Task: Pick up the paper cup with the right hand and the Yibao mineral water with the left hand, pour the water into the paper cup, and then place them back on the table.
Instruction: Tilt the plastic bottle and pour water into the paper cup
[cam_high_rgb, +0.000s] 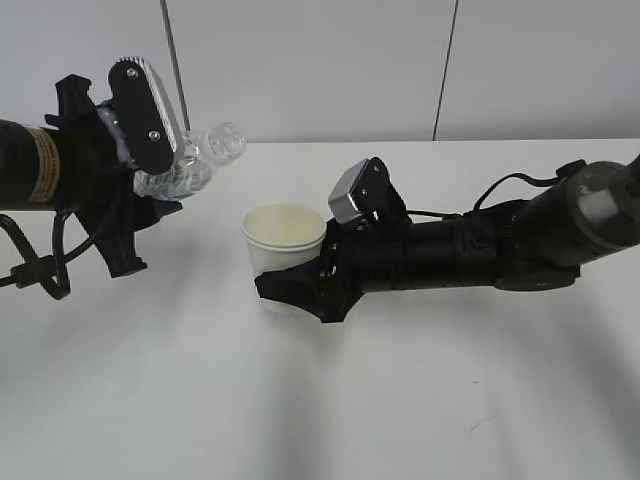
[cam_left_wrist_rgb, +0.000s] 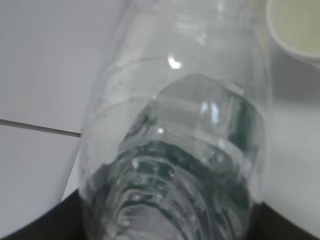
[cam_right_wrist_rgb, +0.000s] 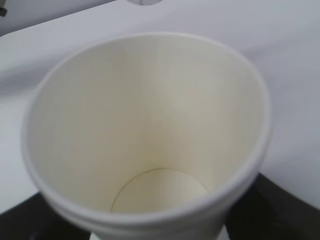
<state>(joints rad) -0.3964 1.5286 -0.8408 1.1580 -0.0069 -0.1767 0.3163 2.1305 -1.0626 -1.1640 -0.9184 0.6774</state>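
Note:
My left gripper (cam_high_rgb: 150, 185) is shut on the Yibao mineral water (cam_high_rgb: 195, 165), a clear bottle held in the air at the left, tilted with its open neck pointing right and a little up, toward the cup. In the left wrist view the bottle (cam_left_wrist_rgb: 180, 150) fills the frame, with dark greenish shapes showing through it. My right gripper (cam_high_rgb: 290, 285) is shut on the paper cup (cam_high_rgb: 283, 240), upright just above the white table (cam_high_rgb: 300, 400). In the right wrist view the cup (cam_right_wrist_rgb: 145, 135) shows a dry-looking bottom. The bottle's mouth (cam_right_wrist_rgb: 142, 2) is at the top edge.
The cup's rim (cam_left_wrist_rgb: 295, 35) shows at the top right of the left wrist view. A grey wall with dark seams (cam_high_rgb: 445, 70) stands behind the table. Black cables (cam_high_rgb: 35, 265) hang from the left arm.

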